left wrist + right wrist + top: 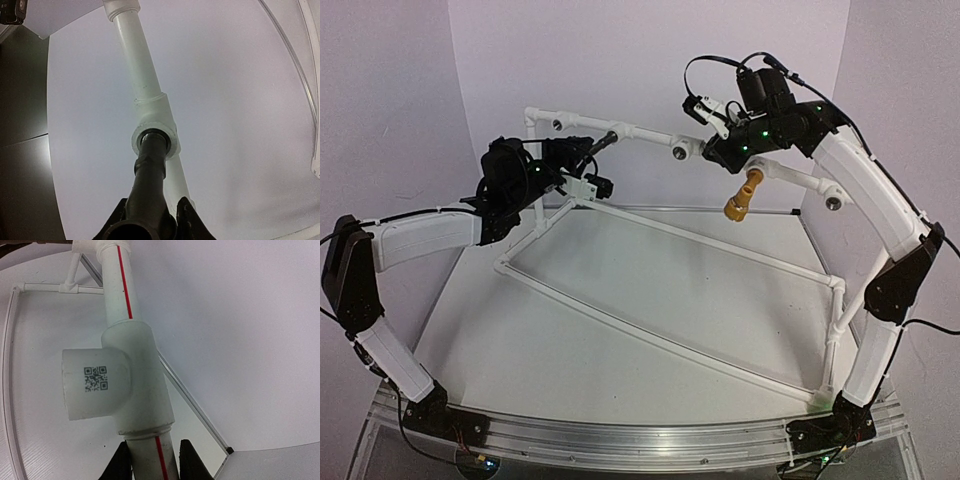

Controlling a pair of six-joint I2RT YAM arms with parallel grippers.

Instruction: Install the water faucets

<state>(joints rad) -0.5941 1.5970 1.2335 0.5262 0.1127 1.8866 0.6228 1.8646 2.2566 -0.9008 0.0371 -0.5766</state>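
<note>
Left wrist view showed the left claw (151, 209) clamped on the black faucet (150, 172), its nose seated in the white socket (156, 117). The right claw (154, 454) gripped the red-striped pipe (119, 295), likely steadying it. Turning wanted the faucet kept square to the socket, lest threads cross.

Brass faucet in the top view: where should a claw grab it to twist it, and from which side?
The brass faucet juts down and left from the white pipe, thin neck at the pipe. Probably take its thick free end, coming from the near side along its length.
</note>
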